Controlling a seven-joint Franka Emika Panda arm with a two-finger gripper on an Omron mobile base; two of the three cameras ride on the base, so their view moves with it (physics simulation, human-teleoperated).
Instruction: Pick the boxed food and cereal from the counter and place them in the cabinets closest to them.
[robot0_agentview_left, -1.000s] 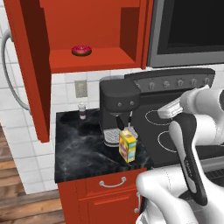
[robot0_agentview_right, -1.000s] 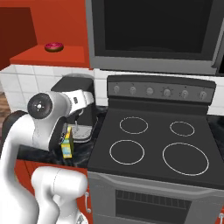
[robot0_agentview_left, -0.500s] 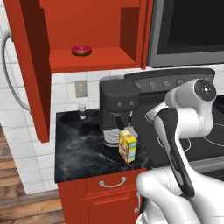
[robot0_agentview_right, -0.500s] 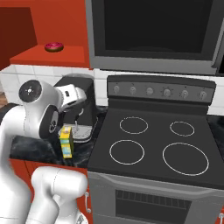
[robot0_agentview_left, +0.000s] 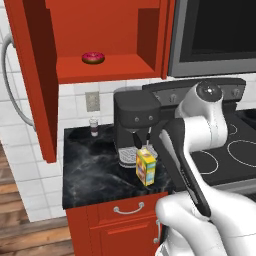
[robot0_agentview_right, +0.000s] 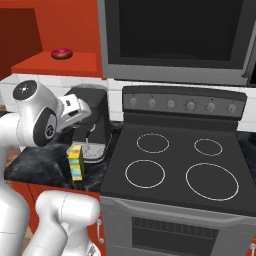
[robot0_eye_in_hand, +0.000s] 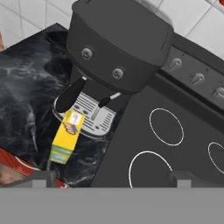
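A small yellow box with a green band, the boxed food (robot0_agentview_left: 145, 167) (robot0_agentview_right: 75, 162) (robot0_eye_in_hand: 67, 138), stands upright on the black marbled counter (robot0_agentview_left: 90, 172) (robot0_agentview_right: 32, 162) (robot0_eye_in_hand: 26, 87), just in front of the coffee machine. My gripper (robot0_eye_in_hand: 111, 178) hangs above and to the stove side of it, looking down; the fingertips (robot0_eye_in_hand: 41, 177) stand far apart with nothing between them. The white hand (robot0_agentview_right: 71, 107) is higher than the coffee machine's top. The red wall cabinet (robot0_agentview_left: 120, 70) (robot0_agentview_right: 47, 65) above the counter stands open. The cereal is out of view.
A black coffee machine (robot0_agentview_left: 135, 122) (robot0_agentview_right: 95, 127) (robot0_eye_in_hand: 118, 41) sits right behind the box. A pink doughnut (robot0_agentview_left: 93, 57) (robot0_agentview_right: 62, 53) lies on the cabinet shelf. A small shaker (robot0_agentview_left: 93, 126) stands by the wall. The stovetop (robot0_agentview_right: 175, 167) (robot0_eye_in_hand: 175, 144) adjoins on the right, under a microwave (robot0_agentview_right: 175, 40).
The arm has swung left from over the stove toward the coffee machine, bringing the hand above the box. The jaws stayed open and the box has not moved.
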